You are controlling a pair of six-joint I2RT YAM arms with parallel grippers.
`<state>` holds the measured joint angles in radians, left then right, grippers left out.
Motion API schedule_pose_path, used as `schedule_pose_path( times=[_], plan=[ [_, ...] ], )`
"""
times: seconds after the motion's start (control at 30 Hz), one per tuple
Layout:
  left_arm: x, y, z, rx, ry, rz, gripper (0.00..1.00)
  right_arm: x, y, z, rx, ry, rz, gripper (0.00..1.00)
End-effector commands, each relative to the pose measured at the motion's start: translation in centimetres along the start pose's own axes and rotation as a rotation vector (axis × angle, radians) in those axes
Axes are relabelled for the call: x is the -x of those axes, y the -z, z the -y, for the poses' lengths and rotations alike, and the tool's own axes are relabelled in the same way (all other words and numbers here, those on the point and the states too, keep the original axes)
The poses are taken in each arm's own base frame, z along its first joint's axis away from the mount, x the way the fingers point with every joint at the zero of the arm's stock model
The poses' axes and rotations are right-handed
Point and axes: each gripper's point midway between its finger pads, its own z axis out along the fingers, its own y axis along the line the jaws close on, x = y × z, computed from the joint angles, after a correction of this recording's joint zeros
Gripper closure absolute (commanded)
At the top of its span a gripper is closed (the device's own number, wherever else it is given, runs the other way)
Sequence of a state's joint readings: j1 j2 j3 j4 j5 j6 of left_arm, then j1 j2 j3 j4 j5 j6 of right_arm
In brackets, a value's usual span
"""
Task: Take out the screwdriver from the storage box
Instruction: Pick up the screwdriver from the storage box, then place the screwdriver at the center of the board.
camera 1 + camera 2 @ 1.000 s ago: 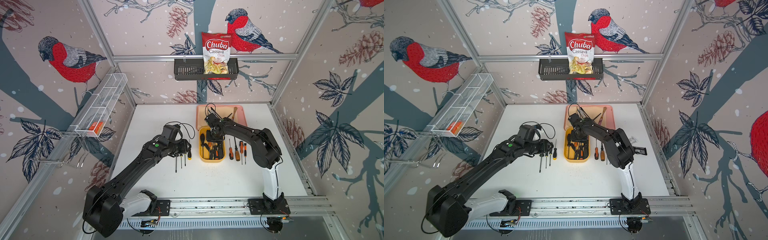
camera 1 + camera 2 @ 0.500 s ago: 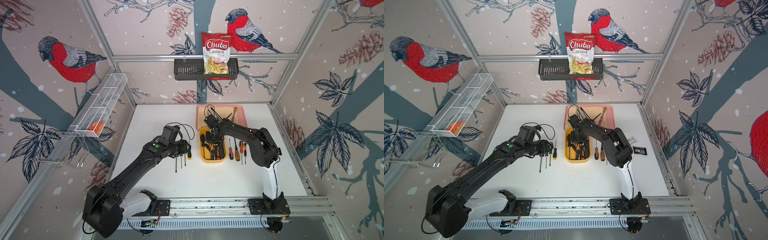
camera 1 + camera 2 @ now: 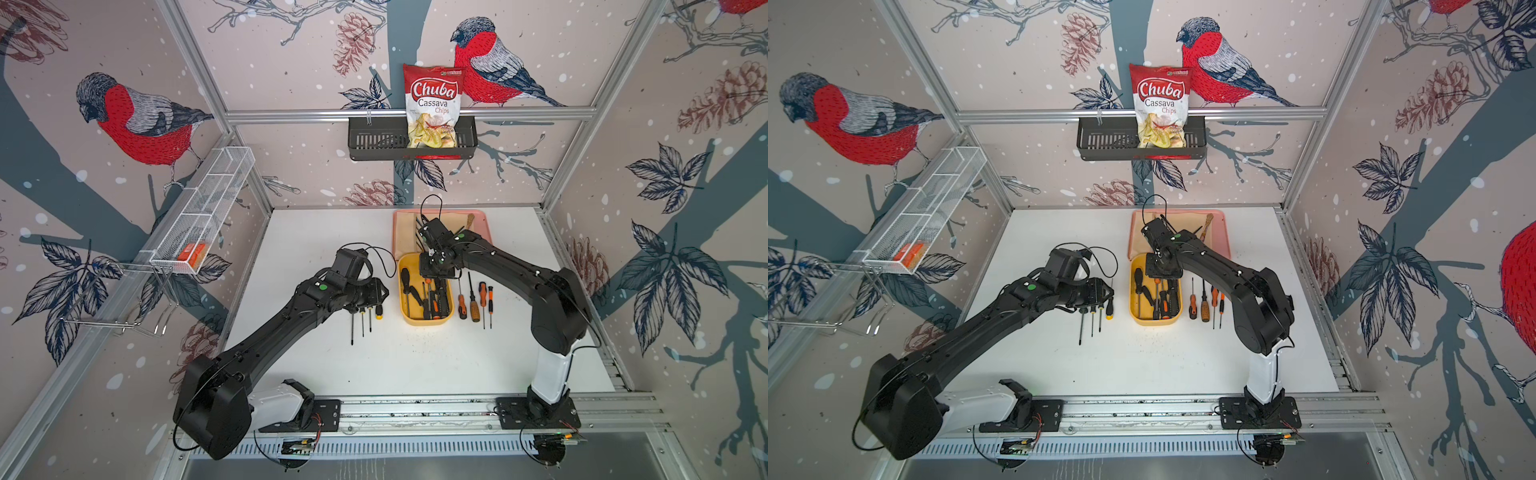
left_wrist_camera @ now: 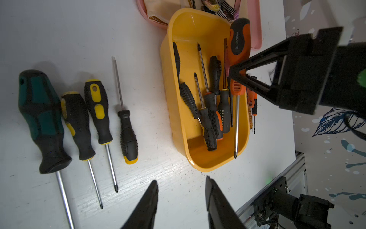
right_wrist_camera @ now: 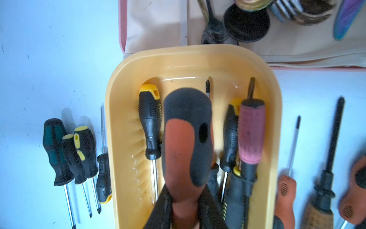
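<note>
right wrist / grip: right gripper jaws clamped on the narrow waist of the orange-and-black screwdriver. The fat butt end overhangs towards the far wall.
right wrist / location: screwdriver is over the middle of the yellow storage box, above the loose screwdrivers. Not out yet.
left wrist / left arm: left gripper jaws apart and empty, over bare table just left of the box.
left wrist / tip: held shaft runs along the box's right wall, tip down by the near wall. Cannot tell if it clears the floor.
top / layout: box is mid-table, its far end against or just beside the pink tray; cannot tell which. Right gripper is above the far end, left gripper close on the left.
risk 1: tip catches the near wall on the lift. Cause: long shaft low inside. The box looks light and could tilt or slide.
risk 2: tool swings in the jaws. Cause: narrow grip, heavy butt overhanging.
risk 3: shaft rakes neighbours out. Cause: crowded, overlapping pile.
risk 4: arms clash. Cause: left gripper parked close to the box.
count / table: four in the left row, four in the right row.
count / box: one held, at least five loose. They overlap, so the exact number is unclear.
count / other: one box, one tray, two grippers.
</note>
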<state>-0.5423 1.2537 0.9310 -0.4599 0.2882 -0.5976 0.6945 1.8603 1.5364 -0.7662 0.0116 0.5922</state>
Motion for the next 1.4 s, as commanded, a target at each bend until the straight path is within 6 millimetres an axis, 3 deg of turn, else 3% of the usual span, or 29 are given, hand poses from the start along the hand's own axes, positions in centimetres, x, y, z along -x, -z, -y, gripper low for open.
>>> schedule_pose_path(
  times=[0.0,0.1,0.23,0.27,0.37,0.57,0.93,1.37],
  plan=[
    [0.8,-0.4,1.6,-0.045,-0.033,0.013,0.58,-0.5,1.7,2.3,-0.07,0.026,0.015,0.84],
    [0.8,-1.0,2.5,-0.056,-0.053,-0.001,0.58,-1.2,3.0,4.8,-0.11,0.017,0.026,0.84],
    [0.1,-2.1,3.0,-0.052,-0.068,-0.033,0.58,-2.4,4.0,9.5,-0.175,-0.033,0.024,0.84],
    [0.8,-1.8,3.9,-0.068,-0.08,-0.016,0.58,-2.8,4.0,11.0,-0.198,-0.051,0.021,0.84],
    [0.7,-2.1,4.2,-0.073,-0.084,-0.023,0.58,-4.0,4.1,15.4,-0.277,-0.105,0.006,0.84],
    [0.3,-2.3,4.3,-0.068,-0.087,-0.027,0.58,-5.7,3.2,21.6,-0.437,-0.171,-0.017,0.83],
    [-0.5,-2.0,3.4,-0.048,-0.072,-0.022,0.58,-7.6,-1.2,24.4,-0.508,-0.165,-0.098,0.83],
    [-0.7,-2.3,2.8,-0.022,-0.074,-0.028,0.59,-7.4,-2.8,24.0,-0.479,-0.161,-0.109,0.75]
  ],
)
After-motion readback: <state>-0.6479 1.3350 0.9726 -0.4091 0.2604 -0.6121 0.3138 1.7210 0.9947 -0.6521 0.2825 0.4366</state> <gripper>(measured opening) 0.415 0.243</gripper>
